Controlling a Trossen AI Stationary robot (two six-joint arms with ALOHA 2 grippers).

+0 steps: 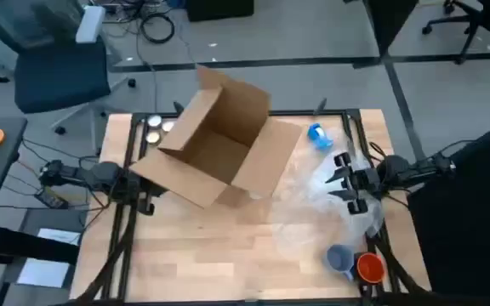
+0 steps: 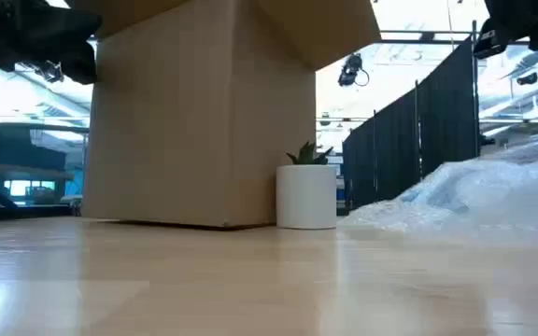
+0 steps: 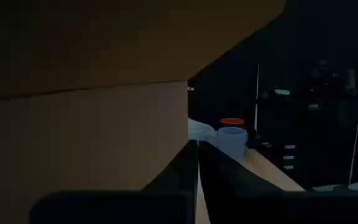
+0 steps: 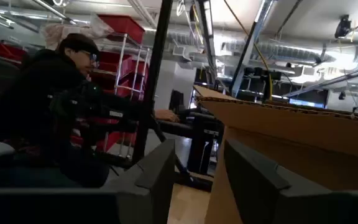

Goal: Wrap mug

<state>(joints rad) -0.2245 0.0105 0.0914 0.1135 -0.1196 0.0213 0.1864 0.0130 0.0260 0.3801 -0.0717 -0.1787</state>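
Observation:
Two mugs stand at the table's near right corner, a blue-grey mug (image 1: 340, 257) and an orange one (image 1: 370, 268); both also show in the left wrist view, the blue-grey mug (image 3: 232, 142) in front. A clear bubble wrap sheet (image 1: 313, 200) lies spread on the table's right half. My right gripper (image 1: 334, 181) hangs open above the wrap, its fingers pointing toward the table's left edge. My left gripper (image 1: 147, 197) is shut beside the near left corner of the cardboard box (image 1: 219, 149); whether it touches the box I cannot tell.
The big open cardboard box stands upright across the table's middle and far left. A small white pot with a plant (image 2: 306, 194) stands by it. A blue roll (image 1: 317, 134) lies at the far right. A person (image 4: 48, 106) sits off the table's near left side.

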